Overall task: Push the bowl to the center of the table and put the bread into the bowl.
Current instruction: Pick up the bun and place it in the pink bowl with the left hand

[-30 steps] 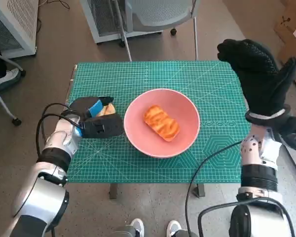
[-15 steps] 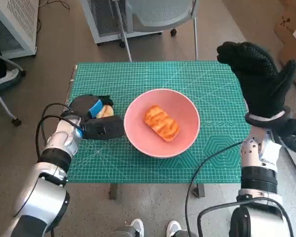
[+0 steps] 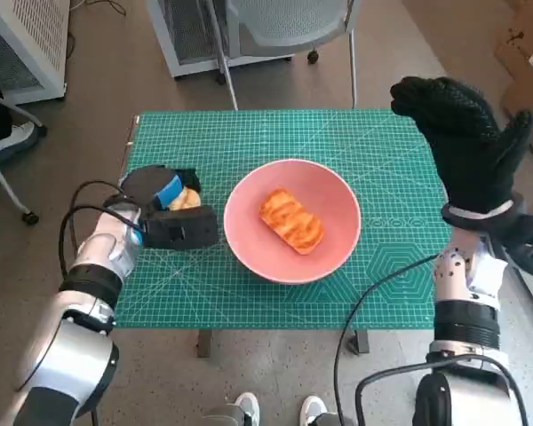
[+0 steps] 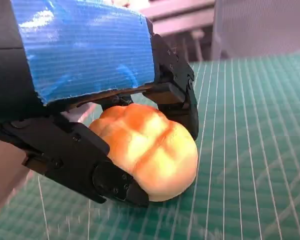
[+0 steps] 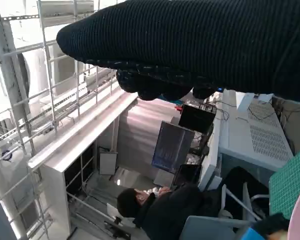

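Left hand [image 3: 164, 217] gripping bread roll [image 3: 185, 199], shifting slightly toward the tabletop's left edge.
Right hand [image 3: 466, 142] staying raised, fingers released; pink bowl [image 3: 249, 244] holding a bread [image 3: 290, 220].

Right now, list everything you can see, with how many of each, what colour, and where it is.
Bowl: one, pink, near the middle of the mat.
Bread: two, golden orange; one in the bowl, one on the mat in the left hand's fingers.
Cutting mat: one, green, covering the table.
Chair: one, grey, beyond the table.
Person: one, dark clothing, seated, in the right wrist view.
Left hand: black with blue tape, holds the bread.
Right hand: black glove, raised at the table's right edge.
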`<action>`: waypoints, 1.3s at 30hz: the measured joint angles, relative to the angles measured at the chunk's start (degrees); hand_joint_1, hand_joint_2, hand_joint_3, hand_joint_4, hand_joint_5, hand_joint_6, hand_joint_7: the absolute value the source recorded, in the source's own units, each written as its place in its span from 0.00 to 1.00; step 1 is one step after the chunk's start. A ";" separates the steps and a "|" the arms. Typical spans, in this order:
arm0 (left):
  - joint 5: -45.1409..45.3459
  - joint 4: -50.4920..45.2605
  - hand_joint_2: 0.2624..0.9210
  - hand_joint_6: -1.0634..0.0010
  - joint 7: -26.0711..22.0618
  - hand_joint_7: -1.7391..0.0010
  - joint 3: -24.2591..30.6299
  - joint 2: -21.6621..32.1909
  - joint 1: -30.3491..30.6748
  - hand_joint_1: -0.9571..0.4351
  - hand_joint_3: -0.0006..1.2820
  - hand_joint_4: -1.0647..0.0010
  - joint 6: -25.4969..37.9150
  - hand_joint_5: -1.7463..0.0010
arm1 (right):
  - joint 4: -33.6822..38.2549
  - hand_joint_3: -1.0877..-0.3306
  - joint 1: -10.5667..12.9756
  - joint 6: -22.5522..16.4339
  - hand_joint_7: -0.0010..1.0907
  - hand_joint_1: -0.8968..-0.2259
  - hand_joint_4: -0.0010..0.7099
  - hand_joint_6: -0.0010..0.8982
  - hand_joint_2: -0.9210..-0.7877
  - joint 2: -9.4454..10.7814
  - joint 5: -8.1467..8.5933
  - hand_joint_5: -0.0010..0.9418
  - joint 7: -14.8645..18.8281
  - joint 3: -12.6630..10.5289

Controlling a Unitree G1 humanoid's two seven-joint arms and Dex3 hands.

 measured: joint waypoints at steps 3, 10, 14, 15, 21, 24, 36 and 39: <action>-0.30 -6.25 1.00 0.37 -0.03 0.33 1.49 1.95 0.46 0.69 0.05 0.39 -0.08 0.34 | 0.00 0.44 0.01 -0.04 0.00 0.37 0.42 0.45 0.00 0.01 0.00 0.00 0.00 0.01; -1.56 -22.42 1.00 0.35 0.07 0.34 6.21 5.40 3.17 0.69 0.02 0.32 -0.20 0.39 | 0.01 0.45 -0.02 -0.05 0.00 0.37 0.42 0.45 0.00 0.02 0.02 0.00 0.00 0.08; -2.39 -31.33 0.99 0.33 0.09 0.34 8.85 6.25 6.25 0.69 0.01 0.30 -0.09 0.41 | 0.01 0.45 -0.02 -0.05 0.00 0.37 0.42 0.45 0.00 0.02 0.03 0.00 0.00 0.10; -2.47 -33.31 0.99 0.33 0.08 0.34 9.36 6.27 6.94 0.69 0.01 0.30 -0.07 0.41 | 0.01 0.45 -0.02 -0.05 0.00 0.37 0.42 0.45 0.00 0.02 0.03 0.00 0.00 0.11; -2.73 -46.05 0.98 0.29 -0.01 0.36 11.97 6.08 12.00 0.69 0.00 0.28 -0.10 0.43 | 0.02 0.45 -0.02 -0.03 0.00 0.37 0.43 0.45 0.00 0.05 0.02 0.00 0.00 0.24; -2.74 -52.18 0.97 0.27 -0.69 0.38 12.65 5.57 14.07 0.69 0.00 0.27 -0.17 0.44 | 0.05 0.45 -0.02 0.08 0.00 0.37 0.43 0.45 0.00 0.07 0.04 0.00 0.01 0.25; -2.67 -56.33 0.98 0.30 -3.52 0.37 9.89 -0.63 15.12 0.69 0.00 0.27 -5.40 0.43 | 0.08 0.45 0.01 0.70 0.00 0.37 0.43 0.45 0.00 0.27 0.07 0.00 0.13 0.50; -2.50 -54.00 0.99 0.30 -4.50 0.36 8.17 -2.35 14.96 0.69 0.00 0.29 -6.95 0.41 | 0.01 0.45 0.07 0.88 0.00 0.37 0.43 0.45 0.00 0.26 0.09 0.00 0.14 0.52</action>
